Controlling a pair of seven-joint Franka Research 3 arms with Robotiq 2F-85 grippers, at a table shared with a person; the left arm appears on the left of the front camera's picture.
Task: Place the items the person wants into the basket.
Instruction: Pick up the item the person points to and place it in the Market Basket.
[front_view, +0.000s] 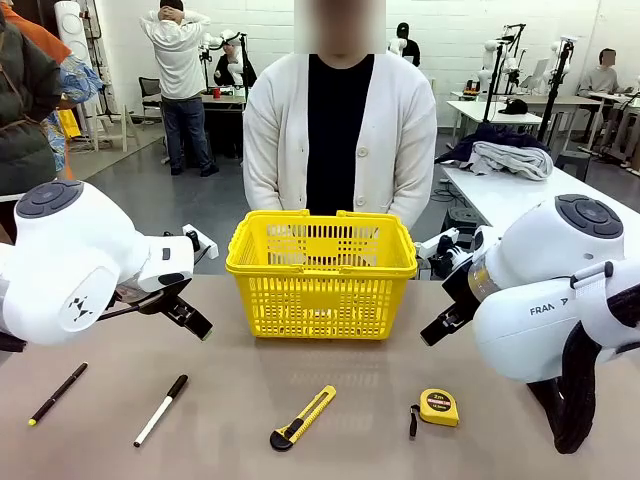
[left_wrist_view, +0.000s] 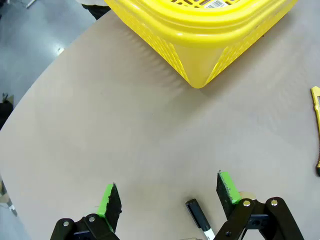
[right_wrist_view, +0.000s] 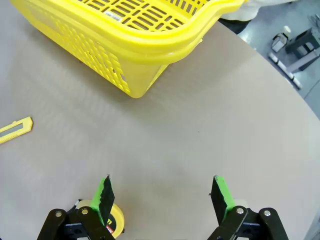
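Your left gripper (left_wrist_view: 167, 194) hangs wide open, empty, near the black-capped marker (left_wrist_view: 197, 214). Your right gripper (right_wrist_view: 162, 192) gapes empty near the tape measure (right_wrist_view: 114, 221).

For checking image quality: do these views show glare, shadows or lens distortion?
Front view: even light, faint sheen on the table near the basket. Left wrist view: table edge looks bowed. Right wrist view: soft shadow under the basket, edge bowed.

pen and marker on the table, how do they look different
The pen is mostly black and slimmer; the marker has a white body with a black cap. The pen lies farthest to the robot's left; the marker lies between it and the utility knife. Both lie flat on the table, slanted alike.
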